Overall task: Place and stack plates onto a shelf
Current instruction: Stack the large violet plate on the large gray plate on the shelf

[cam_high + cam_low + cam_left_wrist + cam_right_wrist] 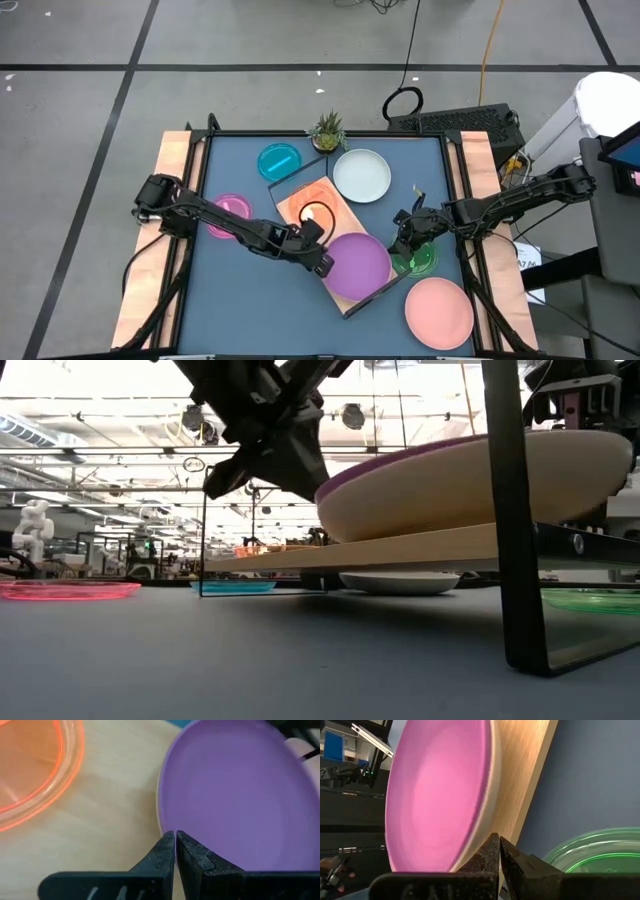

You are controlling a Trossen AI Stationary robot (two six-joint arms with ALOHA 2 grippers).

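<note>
- High view: the shelf (pixel 300 196) lies slantwise mid-table, carrying the orange plate (pixel 312 209) at its far end and the purple plate (pixel 357 266) at its near end; the left gripper (pixel 322 262) sits at the purple plate's left rim, the right gripper (pixel 404 240) at its right side, above the green plate (pixel 418 259); the cyan plate (pixel 279 160), pale blue-white plate (pixel 362 174), magenta plate (pixel 231 212) and salmon plate (pixel 439 311) rest on the table, off the shelf.
- Low view: the purple plate (pixel 470 485) sits on the board (pixel 400 548), with a cream underside, so it may be stacked on another; I cannot tell.
- Left wrist view: the left fingers (pixel 165 855) are pressed together, tips at the plate's rim, most likely clamping it.
- Right wrist view: the right fingers (pixel 492 852) are likewise together at the rim, empty.
- Judgement: both arms appear to be nudging the purple plate square; next calls for parting a claw and fetching a table plate.
</note>
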